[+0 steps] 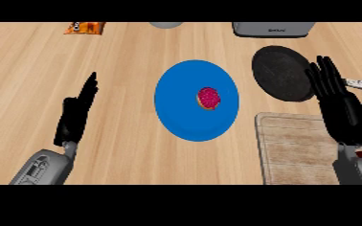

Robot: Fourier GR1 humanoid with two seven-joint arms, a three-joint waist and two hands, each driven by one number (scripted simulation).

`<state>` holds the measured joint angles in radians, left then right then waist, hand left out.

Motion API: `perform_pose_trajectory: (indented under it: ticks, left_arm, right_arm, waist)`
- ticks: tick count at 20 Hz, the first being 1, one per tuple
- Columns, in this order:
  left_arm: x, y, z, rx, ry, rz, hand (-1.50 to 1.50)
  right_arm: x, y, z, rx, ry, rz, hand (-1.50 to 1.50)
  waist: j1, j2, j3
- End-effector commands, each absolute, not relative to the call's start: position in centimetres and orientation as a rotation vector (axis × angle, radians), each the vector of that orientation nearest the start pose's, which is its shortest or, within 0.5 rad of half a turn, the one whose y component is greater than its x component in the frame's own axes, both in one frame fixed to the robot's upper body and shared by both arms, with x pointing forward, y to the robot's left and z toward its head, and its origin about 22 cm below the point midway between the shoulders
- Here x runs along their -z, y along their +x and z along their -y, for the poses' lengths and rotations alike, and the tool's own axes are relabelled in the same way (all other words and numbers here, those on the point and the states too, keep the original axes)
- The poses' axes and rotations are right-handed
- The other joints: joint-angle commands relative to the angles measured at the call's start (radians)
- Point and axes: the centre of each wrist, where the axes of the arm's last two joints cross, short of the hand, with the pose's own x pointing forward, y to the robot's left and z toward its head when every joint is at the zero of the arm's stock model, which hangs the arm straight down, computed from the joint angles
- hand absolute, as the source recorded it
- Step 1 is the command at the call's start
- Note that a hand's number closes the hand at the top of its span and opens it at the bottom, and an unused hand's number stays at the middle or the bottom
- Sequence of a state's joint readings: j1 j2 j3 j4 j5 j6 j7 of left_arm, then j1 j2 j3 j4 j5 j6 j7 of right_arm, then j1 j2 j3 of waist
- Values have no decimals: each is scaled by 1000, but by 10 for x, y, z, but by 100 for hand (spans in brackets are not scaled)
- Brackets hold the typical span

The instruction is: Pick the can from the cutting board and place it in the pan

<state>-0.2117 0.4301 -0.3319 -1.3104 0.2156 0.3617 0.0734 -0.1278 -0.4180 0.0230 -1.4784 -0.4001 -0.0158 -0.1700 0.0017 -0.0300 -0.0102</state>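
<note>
The counter (pixel 127 139) is light wood. A blue plate (pixel 180 115) lies at its centre and carries a pink-iced donut (pixel 208 98). A pale cutting board (pixel 293 148) occupies the near right corner. A black pan (pixel 281 72) lies beyond the board, toward the right edge. The right hand (pixel 338 103) is above the board and the pan's right rim, fingers straight and spread. The left hand (pixel 76 112) is near the left edge, fingers straight and together. An orange packet (pixel 84 28) lies at the far left corner. The can cannot be located.
</note>
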Motion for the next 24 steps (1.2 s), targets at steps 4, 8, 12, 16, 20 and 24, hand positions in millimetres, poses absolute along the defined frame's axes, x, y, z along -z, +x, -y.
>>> perform_pose_trajectory:
  ticks: [4,8,12,16,20,24]
  left_arm:
    - [-37,302,-257,116,257,1575,0]
    - [-47,301,-263,42,224,1602,0]
    - [-48,301,-269,12,233,1621,0]
    - [-47,295,-270,41,213,1618,0]
    - [-36,294,-269,49,204,1614,0]
    - [-53,297,-272,60,201,1620,0]
  right_arm:
    - [-53,268,335,-527,452,1634,150]
    - [-89,255,396,-821,451,1618,150]
    - [-130,244,466,-760,289,1907,-150]
    - [-169,234,508,-826,157,1975,-150]
    - [-216,233,515,-1032,116,1861,-150]
    - [-261,232,508,-1269,-8,1765,-150]
  waist:
    - [30,34,14]
    - [-7,24,17]
    - [-34,26,19]
    - [-4,30,20]
    - [0,38,18]
    - [6,30,17]
